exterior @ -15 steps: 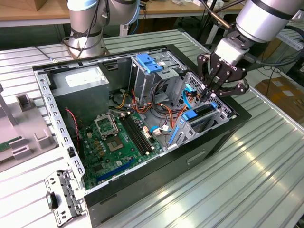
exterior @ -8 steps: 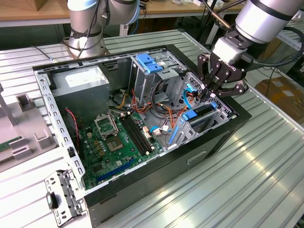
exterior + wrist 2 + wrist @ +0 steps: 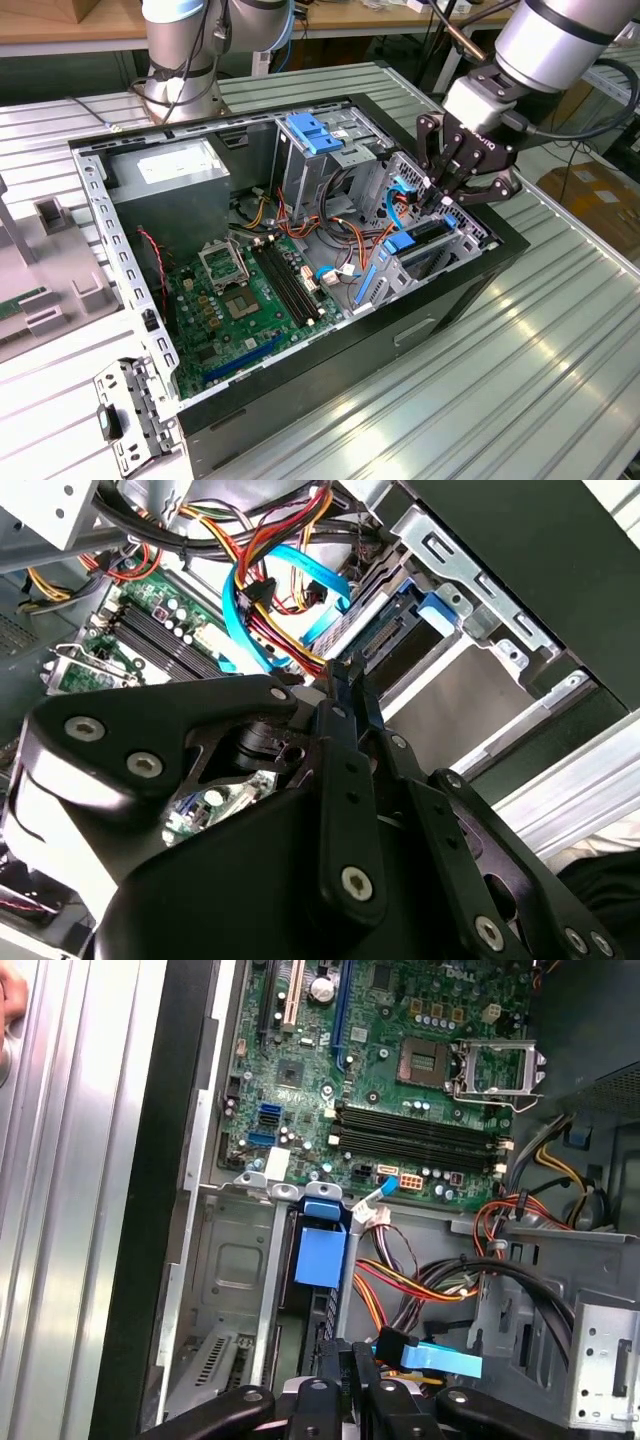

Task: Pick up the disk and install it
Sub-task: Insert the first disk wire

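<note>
**Disk in the lower bay, arm over the case corner**

We see a ribbed metal surface (image 3: 520, 360) in a workshop, wooden benches behind. An open computer case (image 3: 400, 335) lies on its side on it, green motherboard (image 3: 245, 300) exposed, grey power supply (image 3: 170, 185) toward the exterior view's left, and a metal drive cage with a blue latch (image 3: 308, 132) at the back. A loose bracket (image 3: 130, 420) lies on the surface just beside the case's near corner.

The gripper (image 3: 445, 190) hangs over the drive bay at the exterior view's right end of the case, fingers pointing down into the bundle of cables. In the second wrist view the gripper (image 3: 340, 680) has its jaws pressed close together, tips right at a blue flat cable (image 3: 240, 620) and the red and yellow wires; we cannot tell whether anything is pinched between them.

The disk (image 3: 425, 240) sits inside the lower bay, edge-on, its blue carrier frame showing. In the first wrist view the disk (image 3: 320, 1250) shows its blue end tab in the bay slot, just beside the motherboard edge, with the gripper (image 3: 345, 1380) near it.
</note>
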Controlling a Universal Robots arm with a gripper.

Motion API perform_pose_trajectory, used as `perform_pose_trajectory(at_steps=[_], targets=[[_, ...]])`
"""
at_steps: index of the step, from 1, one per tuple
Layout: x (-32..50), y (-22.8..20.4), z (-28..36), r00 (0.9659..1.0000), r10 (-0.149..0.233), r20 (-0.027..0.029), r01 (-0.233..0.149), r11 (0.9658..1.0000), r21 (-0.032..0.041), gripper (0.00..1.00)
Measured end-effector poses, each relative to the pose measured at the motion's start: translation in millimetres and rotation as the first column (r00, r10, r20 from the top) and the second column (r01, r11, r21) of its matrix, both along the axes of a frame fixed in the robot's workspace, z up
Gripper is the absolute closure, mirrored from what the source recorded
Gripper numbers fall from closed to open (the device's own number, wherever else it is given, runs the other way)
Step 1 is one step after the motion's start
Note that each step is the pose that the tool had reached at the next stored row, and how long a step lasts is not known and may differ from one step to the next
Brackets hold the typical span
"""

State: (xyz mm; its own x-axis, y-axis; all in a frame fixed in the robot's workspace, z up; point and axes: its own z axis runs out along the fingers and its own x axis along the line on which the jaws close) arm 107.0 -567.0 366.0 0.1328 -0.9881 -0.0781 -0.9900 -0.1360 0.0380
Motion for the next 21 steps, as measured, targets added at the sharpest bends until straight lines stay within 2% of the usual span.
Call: perform_pose_trajectory(at_steps=[8, 13, 16, 21], targets=[[-0.4, 0.0, -0.6, 0.999, -0.045, 0.0, 0.045, 0.999, 0.0, 0.83], [-0.5, 0.0, -1.1, 0.9961, -0.089, 0.0, 0.089, 0.9961, 0.0, 0.83], [0.5, 0.0, -1.5, 0.9955, -0.095, 0.0, 0.095, 0.9955, 0.0004, 0.83], [8.2, 0.0, -2.8, 0.9955, -0.095, -0.0002, 0.095, 0.9955, 0.0, 0.83]])
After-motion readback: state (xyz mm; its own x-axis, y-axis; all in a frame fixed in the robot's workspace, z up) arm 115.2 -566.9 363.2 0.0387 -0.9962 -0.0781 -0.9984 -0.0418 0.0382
